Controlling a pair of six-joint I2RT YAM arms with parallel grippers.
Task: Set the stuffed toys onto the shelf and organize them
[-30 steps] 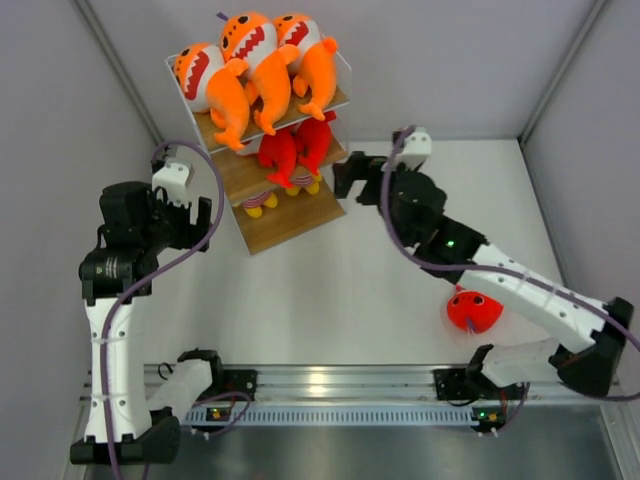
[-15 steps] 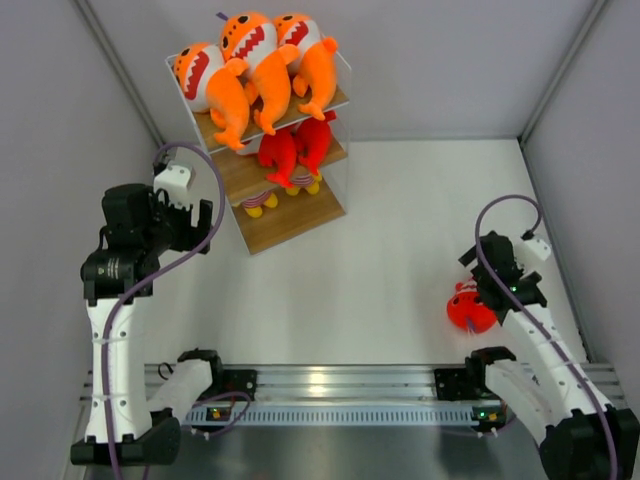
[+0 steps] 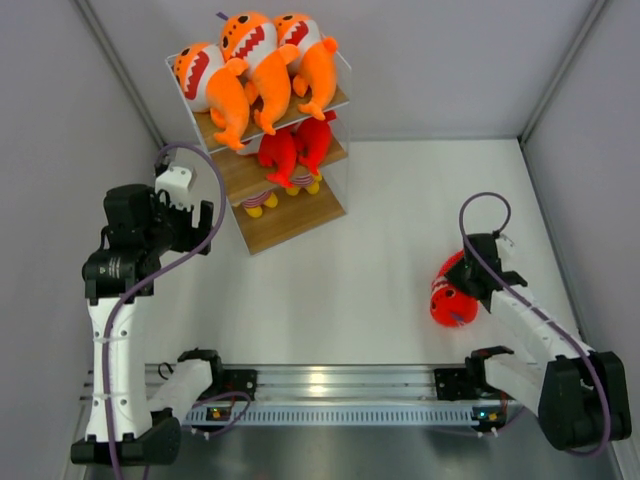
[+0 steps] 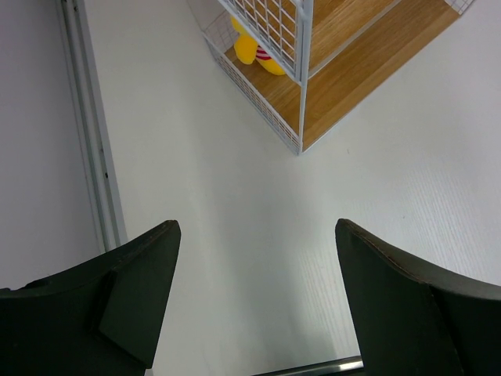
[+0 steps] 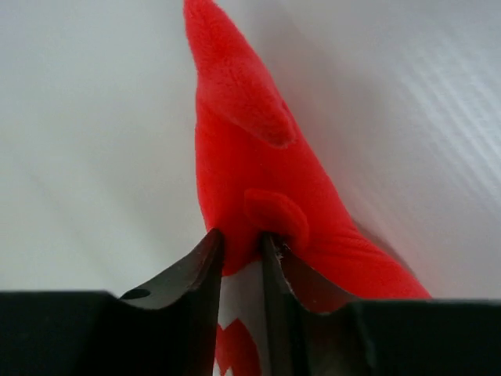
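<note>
The shelf (image 3: 295, 220) stands at the back left. Three orange stuffed toys (image 3: 250, 60) fill its top tier and two red ones (image 3: 295, 150) hang over the middle tier. A third red shark (image 3: 447, 300) lies on the table at the near right. My right gripper (image 3: 466, 284) is shut on it. In the right wrist view the gripper (image 5: 239, 243) pinches a fold of that red shark (image 5: 250, 157) at its white mouth. My left gripper (image 3: 185, 215) hovers open left of the shelf. Nothing lies between its fingers (image 4: 256, 235), and below them is the bare table.
Small yellow-footed striped figures (image 3: 255, 207) sit under the red sharks, one showing as yellow feet (image 4: 250, 51) behind the wire mesh. Grey walls close in on the left, back and right. A metal rail (image 3: 330, 380) runs along the near edge.
My right arm swung back from the shelf to the near right, and its jaws closed on the red shark, which has shifted a little left. The left arm has not moved.
</note>
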